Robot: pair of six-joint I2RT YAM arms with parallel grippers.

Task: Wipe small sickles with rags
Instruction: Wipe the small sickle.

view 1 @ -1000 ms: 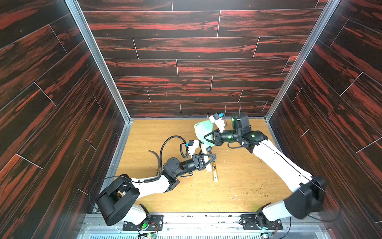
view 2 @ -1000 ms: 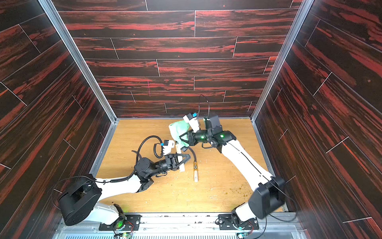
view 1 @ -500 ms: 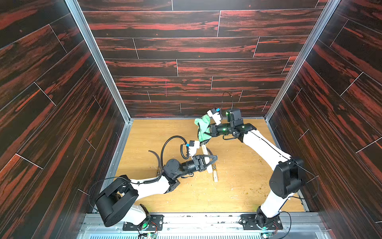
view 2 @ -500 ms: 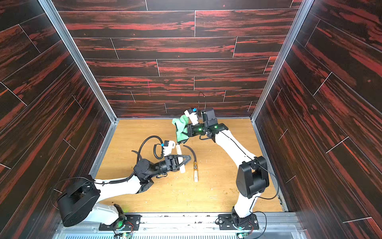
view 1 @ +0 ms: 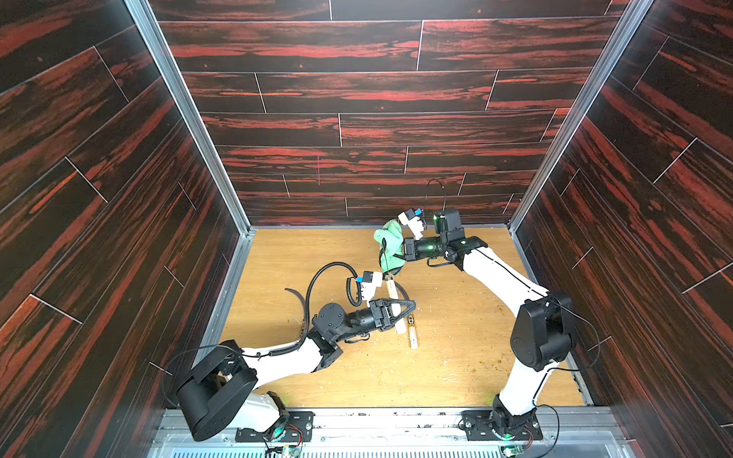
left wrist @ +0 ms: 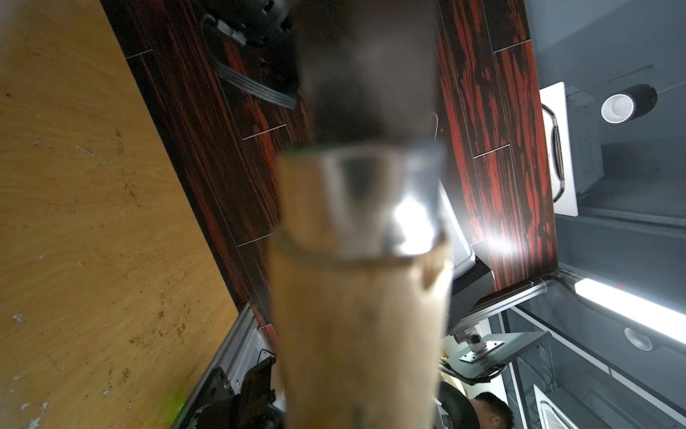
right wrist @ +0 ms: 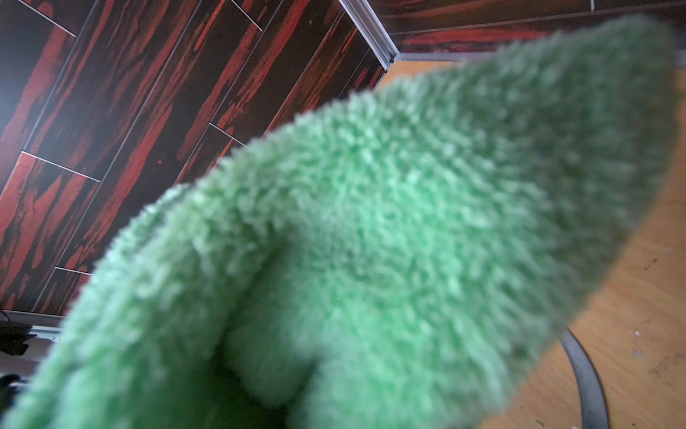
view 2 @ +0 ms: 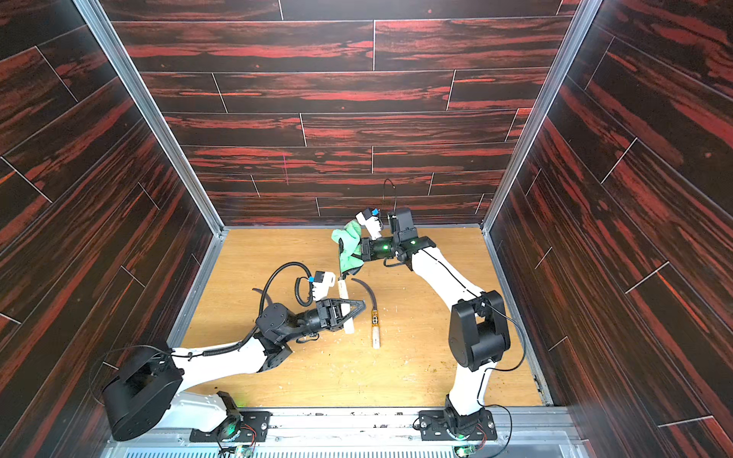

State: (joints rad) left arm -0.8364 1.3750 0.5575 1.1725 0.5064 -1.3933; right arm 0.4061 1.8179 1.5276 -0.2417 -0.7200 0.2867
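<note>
Nearest, my left gripper point(view 1: 404, 308) is clamping tight on the pale handle of a small sickle point(view 1: 392, 286), while another sickle point(view 1: 413, 338) is lying on the wooden floor point(view 1: 456, 357) just beside it. Farther back, my right gripper point(view 1: 402, 250) is pinching the green rag point(view 1: 390, 242) shut, right by the held sickle's blade.

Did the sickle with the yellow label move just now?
No. The labelled sickle lies where it did on the table, equally far from its front edge.

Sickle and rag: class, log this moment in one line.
left hand: shut on sickle | right hand: shut on rag | second sickle: lying on table
</note>
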